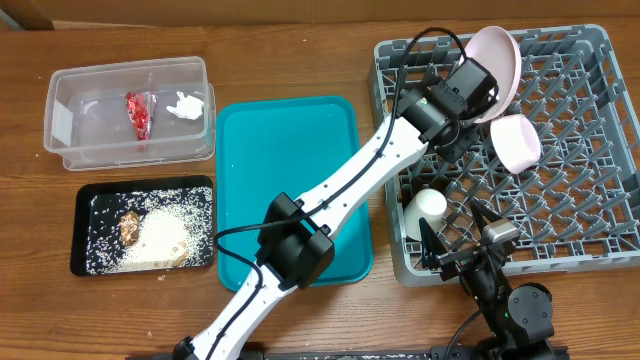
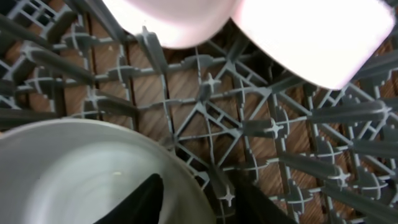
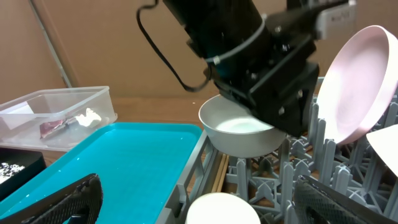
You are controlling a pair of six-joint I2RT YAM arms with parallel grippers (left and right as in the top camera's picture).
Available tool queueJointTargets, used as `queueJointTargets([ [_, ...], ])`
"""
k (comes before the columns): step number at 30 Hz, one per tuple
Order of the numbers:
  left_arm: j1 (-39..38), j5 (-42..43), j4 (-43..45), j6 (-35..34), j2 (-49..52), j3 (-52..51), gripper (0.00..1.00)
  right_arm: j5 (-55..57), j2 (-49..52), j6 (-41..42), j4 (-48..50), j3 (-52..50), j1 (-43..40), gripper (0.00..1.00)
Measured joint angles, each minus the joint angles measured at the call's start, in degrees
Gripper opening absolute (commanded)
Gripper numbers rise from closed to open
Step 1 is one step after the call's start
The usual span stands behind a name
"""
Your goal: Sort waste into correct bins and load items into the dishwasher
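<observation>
Overhead, we see the left arm stretched across the teal tray (image 1: 290, 170) to the grey dish rack (image 1: 580, 230) on the right side of the bench (image 1: 300, 50). Its tool (image 2: 199, 200) is closing on the rim of the off-white bowl (image 3: 239, 134). In the left wrist view, one dark finger (image 2: 144, 199) sits inside the bowl and the other outside it. The right wrist view shows the bowl resting upright on the rack's pegs, near the rack's left side.

Behind it, the large pale pink plate (image 1: 495, 55) leans on edge at the far side of the rack. The small pink bowl (image 1: 516, 140) lies tilted just beside it. The small white cup (image 1: 427, 210) sits in the rack's near left corner. The right tool (image 1: 456, 228) hovers just beside that cup, fingers spread wide and gripping nothing.

On the left of the bench, the clear tub (image 1: 70, 130) holds the red wrapper (image 1: 139, 115) and the white tissue (image 1: 186, 104), lying a little apart. In front of the tub, the black tray (image 1: 85, 200) carries scattered white rice (image 1: 165, 240) with a brown lump (image 1: 131, 228) in it.
</observation>
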Motion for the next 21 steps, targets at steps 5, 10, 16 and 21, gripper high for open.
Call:
queueJointTargets([
  [5, -0.59, -1.03, -0.26, 1.18, 1.09, 0.00, 0.04, -0.02, 0.00, 0.00, -0.02, 0.00, 0.00, 1.00],
  [10, -0.90, -4.04, 0.31, 1.90, 1.05, 0.35, 0.04, 0.00, 0.00, 0.00, 0.00, 0.00, 0.00, 1.00],
  [16, -1.14, -5.38, -0.42, -0.55, 0.92, 0.70, 0.04, 0.02, 0.00, 0.00, 0.00, 0.00, 0.00, 1.00],
  [21, 0.09, -4.11, -1.44, -8.28, -0.50, 2.23, 0.04, 0.00, 0.00, -0.02, 0.00, 0.00, 0.00, 1.00],
])
